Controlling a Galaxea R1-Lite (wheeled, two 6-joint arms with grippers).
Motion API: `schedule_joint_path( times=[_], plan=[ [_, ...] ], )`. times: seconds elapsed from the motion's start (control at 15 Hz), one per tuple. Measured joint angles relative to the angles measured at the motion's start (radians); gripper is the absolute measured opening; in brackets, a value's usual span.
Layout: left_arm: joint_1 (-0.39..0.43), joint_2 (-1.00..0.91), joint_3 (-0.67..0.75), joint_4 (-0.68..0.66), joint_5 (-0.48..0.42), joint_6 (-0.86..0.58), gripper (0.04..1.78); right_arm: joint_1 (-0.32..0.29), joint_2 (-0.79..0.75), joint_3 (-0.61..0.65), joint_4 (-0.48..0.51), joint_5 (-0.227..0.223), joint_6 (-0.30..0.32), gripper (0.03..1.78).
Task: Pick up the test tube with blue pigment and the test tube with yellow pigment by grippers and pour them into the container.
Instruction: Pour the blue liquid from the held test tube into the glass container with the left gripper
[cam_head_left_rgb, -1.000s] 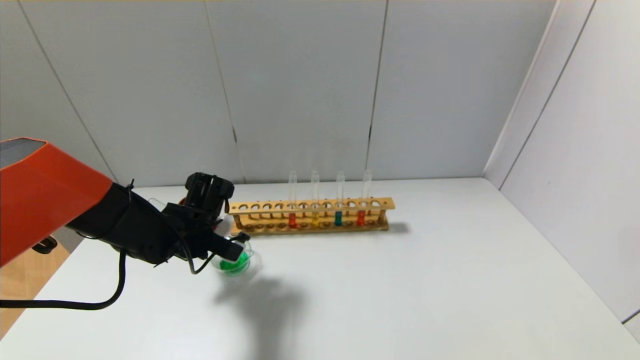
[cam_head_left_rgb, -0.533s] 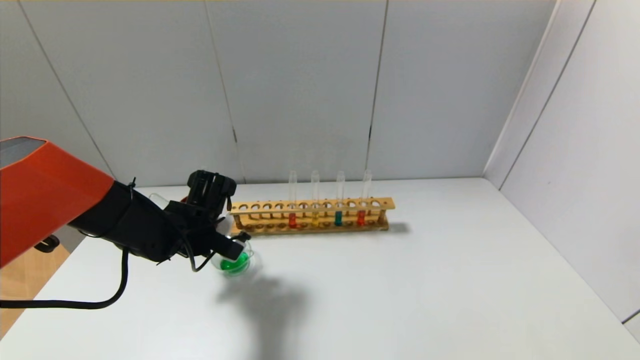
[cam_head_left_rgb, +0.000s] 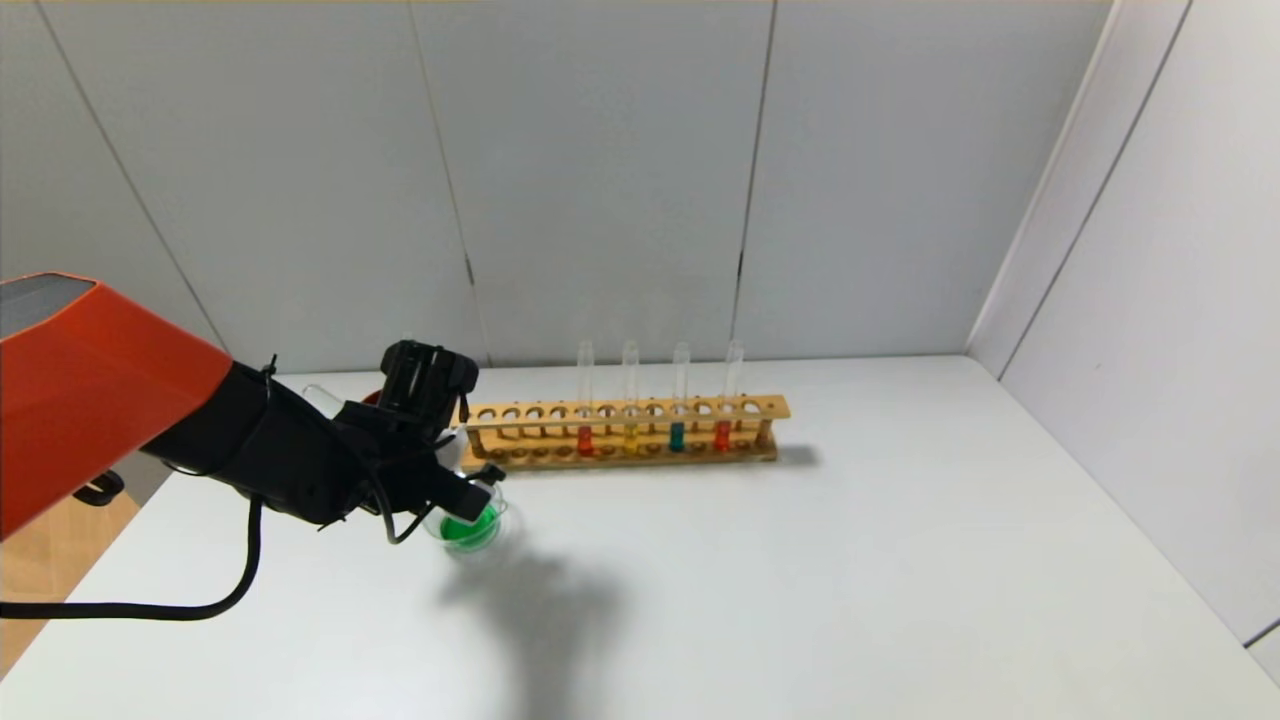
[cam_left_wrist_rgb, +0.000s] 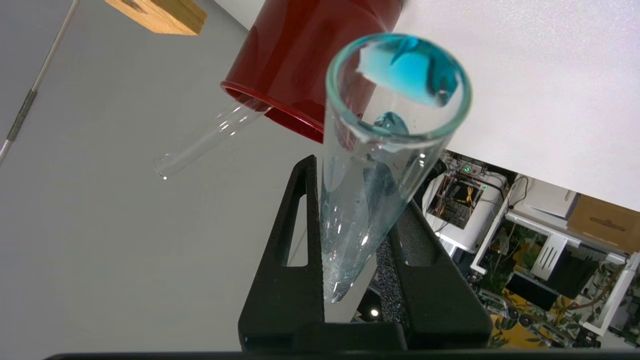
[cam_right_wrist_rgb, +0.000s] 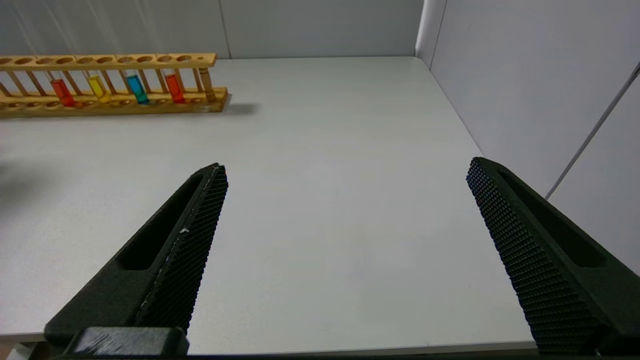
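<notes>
My left gripper is shut on the test tube with blue pigment. The tube is tipped, with only blue streaks left near its mouth. In the left wrist view the left gripper has both fingers pressed on the glass. It is held just above and behind the container, a low clear dish holding green liquid. A test tube with yellow pigment stands in the wooden rack, and it also shows in the right wrist view. My right gripper is open and empty, over the table's right front, out of the head view.
The rack also holds a twin blue tube and two red-liquid tubes. A dark red cup with an empty tube leaning in it stands behind my left gripper. Walls close off the back and right.
My left gripper has shifted slightly up and toward the rack, still holding the tube over the dish. Nothing else has moved.
</notes>
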Motion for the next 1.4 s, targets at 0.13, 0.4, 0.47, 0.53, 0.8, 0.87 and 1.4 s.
schedule_joint_path(
  times=[0.13,0.4,0.47,0.53,0.8,0.87,1.4],
  plan=[
    [-0.002,0.000,0.000,0.000,0.000,0.000,0.34,0.000,0.000,0.000,0.000,0.000,0.000,1.75],
    [-0.005,-0.010,0.002,0.001,0.001,0.024,0.34,0.000,0.000,0.000,0.000,0.000,0.000,1.75],
    [-0.006,-0.017,0.003,0.001,0.001,0.041,0.34,0.000,0.000,0.000,0.000,0.000,0.000,1.75],
    [-0.006,-0.023,0.004,0.001,0.001,0.050,0.34,0.000,0.000,0.000,0.000,0.000,0.000,1.75],
    [-0.006,-0.039,0.005,0.002,0.038,0.106,0.34,0.000,0.000,0.000,0.000,0.001,0.000,1.75],
    [-0.006,-0.044,0.006,0.003,0.040,0.110,0.34,0.000,0.000,0.000,0.000,0.000,0.000,1.75],
    [-0.013,-0.067,0.005,0.011,0.068,0.167,0.34,0.000,0.000,0.000,0.000,0.000,0.000,1.75]
  ],
)
